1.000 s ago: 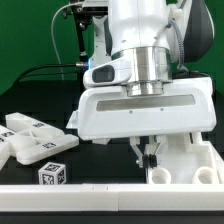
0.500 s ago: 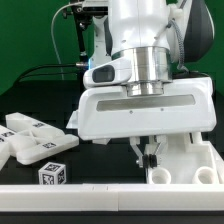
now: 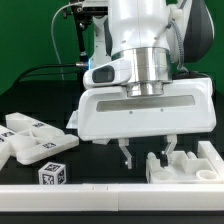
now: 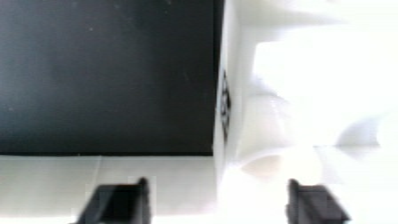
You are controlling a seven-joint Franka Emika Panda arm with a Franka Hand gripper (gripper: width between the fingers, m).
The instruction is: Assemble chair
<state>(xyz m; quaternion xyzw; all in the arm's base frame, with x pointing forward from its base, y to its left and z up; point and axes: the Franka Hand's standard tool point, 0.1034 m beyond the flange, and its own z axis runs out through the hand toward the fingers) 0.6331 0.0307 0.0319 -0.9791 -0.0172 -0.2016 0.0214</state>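
My gripper [image 3: 148, 152] hangs low over the black table with its fingers [image 3: 125, 153] spread wide, holding nothing. Under and between them sits a chunky white chair part [image 3: 185, 166] with raised posts, near the front at the exterior view's right. In the wrist view my gripper [image 4: 217, 200] shows two dark fingertips [image 4: 119, 202] far apart, with the same white part [image 4: 320, 90] overexposed between and beyond them. More white chair pieces with marker tags [image 3: 30, 140] lie at the exterior view's left, and a small tagged block [image 3: 52, 175] stands in front of them.
A white bar [image 3: 90, 206] runs along the table's front edge. The large white gripper body [image 3: 145, 108] hides the table behind it. A green backdrop [image 3: 30, 40] and a dark stand [image 3: 80, 50] are at the back.
The fingers were close together over the white part; now they are spread wide apart. The arm has not visibly moved, but the white part, tilted up before, now lies flat.
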